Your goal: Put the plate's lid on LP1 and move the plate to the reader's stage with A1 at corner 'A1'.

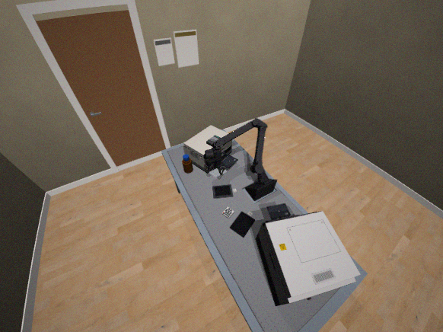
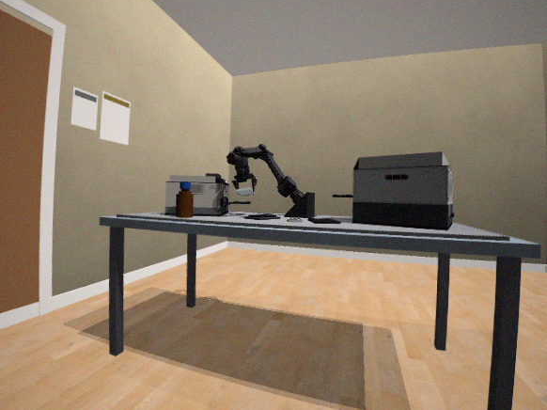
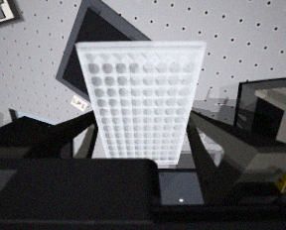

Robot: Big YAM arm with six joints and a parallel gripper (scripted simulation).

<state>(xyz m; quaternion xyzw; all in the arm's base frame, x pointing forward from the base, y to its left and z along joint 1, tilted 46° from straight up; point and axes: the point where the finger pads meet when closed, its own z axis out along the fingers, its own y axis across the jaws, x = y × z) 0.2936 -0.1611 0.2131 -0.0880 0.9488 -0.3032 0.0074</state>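
My gripper (image 1: pixel 220 170) (image 2: pixel 245 187) (image 3: pixel 142 115) is shut on the pale 96-well plate (image 2: pixel 245 191) (image 3: pixel 141 94) by its long sides, above the bench in front of the dispenser (image 1: pixel 202 145) (image 2: pixel 199 197) (image 3: pixel 270 106). The plate looks slightly tilted in the exterior view; whether a clear lid is on it I cannot tell. The dispenser's stage (image 1: pixel 230 161) (image 2: pixel 241 202) shows dark, with no plate visible on it. LP1 (image 1: pixel 222 191) (image 3: pixel 70 55) is dark with a greyer rim; I cannot tell whether a clear lid lies in it. The reader's stage (image 1: pixel 278 210) (image 2: pixel 342 196) shows no plate.
The capped bottle (image 1: pixel 186 164) (image 2: pixel 184 200) stands upright beside the dispenser. N1 (image 1: pixel 242 224) (image 2: pixel 324 220) is a flat black square. A patterned marker (image 1: pixel 228 212) lies between LP1 and N1. The large reader (image 1: pixel 308 251) (image 2: pixel 401 190) stands at the other end of the bench.
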